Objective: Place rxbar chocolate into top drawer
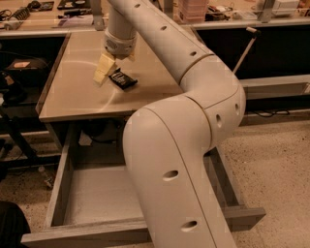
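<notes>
The rxbar chocolate [123,80], a small flat black-wrapped bar, lies on the tan tabletop [72,97] near its middle. My gripper [107,76] hangs from the long white arm right over the bar's left end, close to the tabletop. It is open and holds nothing, with one cream finger [102,71] showing just left of the bar. The top drawer [97,193] is pulled out below the table's front edge. Its grey floor is bare and my arm's big lower link covers its right part.
My white arm [184,145] fills the middle and right of the view. A bench with clutter [58,7] runs along the back. Dark gear and a stand [14,82] are left of the table. Speckled floor [276,164] lies to the right.
</notes>
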`<state>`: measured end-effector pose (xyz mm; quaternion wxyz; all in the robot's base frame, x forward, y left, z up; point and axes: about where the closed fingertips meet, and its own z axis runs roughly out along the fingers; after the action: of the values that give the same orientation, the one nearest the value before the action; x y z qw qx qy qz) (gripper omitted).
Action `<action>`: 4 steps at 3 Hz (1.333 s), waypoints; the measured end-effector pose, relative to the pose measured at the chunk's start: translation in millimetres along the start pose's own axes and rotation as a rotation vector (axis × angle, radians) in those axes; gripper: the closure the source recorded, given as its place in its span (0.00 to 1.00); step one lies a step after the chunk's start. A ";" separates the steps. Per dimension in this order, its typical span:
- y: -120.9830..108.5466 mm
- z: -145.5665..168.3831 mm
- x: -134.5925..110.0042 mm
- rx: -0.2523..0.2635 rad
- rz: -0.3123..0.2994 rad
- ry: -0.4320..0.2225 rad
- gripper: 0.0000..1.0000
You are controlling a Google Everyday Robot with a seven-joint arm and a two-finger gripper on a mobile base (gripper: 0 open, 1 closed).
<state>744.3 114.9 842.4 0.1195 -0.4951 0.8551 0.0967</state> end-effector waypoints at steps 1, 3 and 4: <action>0.6 2.0 -0.4 -0.003 0.001 0.002 0.00; 2.2 8.8 -1.6 -0.012 0.007 0.010 0.00; -6.1 19.2 7.2 -0.028 0.044 0.021 0.00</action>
<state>748.3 111.4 821.7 0.1012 -0.4788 0.8656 0.1061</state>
